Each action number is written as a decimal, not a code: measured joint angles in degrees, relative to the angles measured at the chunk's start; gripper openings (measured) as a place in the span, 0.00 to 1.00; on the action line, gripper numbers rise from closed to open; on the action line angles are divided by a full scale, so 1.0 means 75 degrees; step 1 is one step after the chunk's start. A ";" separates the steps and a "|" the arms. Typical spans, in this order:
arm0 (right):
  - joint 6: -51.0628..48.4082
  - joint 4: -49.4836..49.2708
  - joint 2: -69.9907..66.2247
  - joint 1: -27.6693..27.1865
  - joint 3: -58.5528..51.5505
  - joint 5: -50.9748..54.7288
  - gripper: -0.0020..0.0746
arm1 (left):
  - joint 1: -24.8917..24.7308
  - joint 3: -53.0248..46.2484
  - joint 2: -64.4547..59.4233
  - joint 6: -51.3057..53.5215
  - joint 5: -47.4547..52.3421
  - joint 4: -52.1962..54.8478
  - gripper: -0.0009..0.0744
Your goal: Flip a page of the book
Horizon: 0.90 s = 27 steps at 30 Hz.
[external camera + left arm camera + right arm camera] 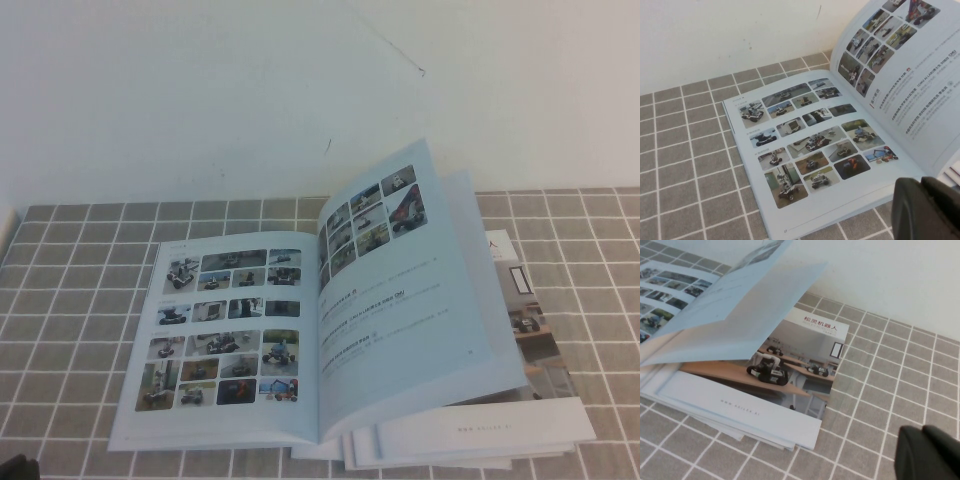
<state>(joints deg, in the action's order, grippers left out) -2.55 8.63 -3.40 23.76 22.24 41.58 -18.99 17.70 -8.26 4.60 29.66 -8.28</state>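
Observation:
The book (320,340) lies open on the grey tiled cloth. Its left page (225,330), a white glossy leaf with a grid of small vehicle photos, lies flat; it also shows in the left wrist view (810,145). The right-hand leaf (400,290), with few photos above text lines, stands raised and curved, with another leaf lifted behind it. My left gripper (921,181) is shut and empty, just off the book's near edge. Only a dark bit of it shows in the high view (14,467). My right gripper (922,430) is shut and empty over the cloth, right of the book.
Plainer white booklets with a room photo (795,365) lie stacked under the book's right half and stick out to the right (530,330). The white wall (300,90) runs behind the cloth (70,300).

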 joint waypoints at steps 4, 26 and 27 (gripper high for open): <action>0.0012 0.0000 0.0000 0.0000 0.0000 0.0000 0.02 | 0.0000 0.0000 0.0000 0.0000 0.0000 -0.0018 0.01; 0.0012 -0.0047 0.0000 0.0000 0.0000 0.0000 0.02 | 0.0614 -0.1822 0.1114 -0.0180 -0.0582 0.0923 0.01; 0.0012 -0.0061 0.0000 0.0000 0.0000 0.0000 0.02 | 0.0734 -0.1960 0.1156 -0.0180 -0.0637 0.0866 0.01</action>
<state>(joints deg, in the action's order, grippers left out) -2.46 8.17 -3.40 23.76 22.24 41.58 -13.49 3.00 0.41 3.25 24.88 -1.79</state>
